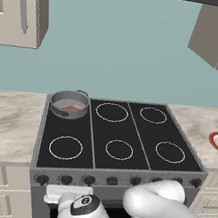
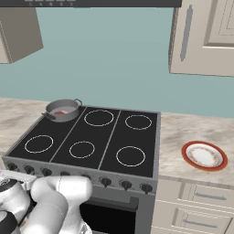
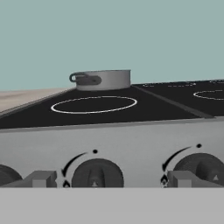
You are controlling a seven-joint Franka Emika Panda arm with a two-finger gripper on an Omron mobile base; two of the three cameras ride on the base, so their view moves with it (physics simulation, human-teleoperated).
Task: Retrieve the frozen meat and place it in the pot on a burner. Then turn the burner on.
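Note:
The grey pot stands on the cooktop's back left zone, covering the burner beneath it. Inside lies the reddish frozen meat, also seen in the right base view as the meat in the pot. My gripper is low in front of the stove's knob panel, open, its fingertips on either side of a dark knob without touching it. From the hand view the pot rises at the far edge of the glass, its contents hidden by the wall.
A row of dark knobs runs along the stove front. Five white-ringed zones mark the remaining cooktop. A red-rimmed white plate lies on the counter to the right. Wall cabinets hang above.

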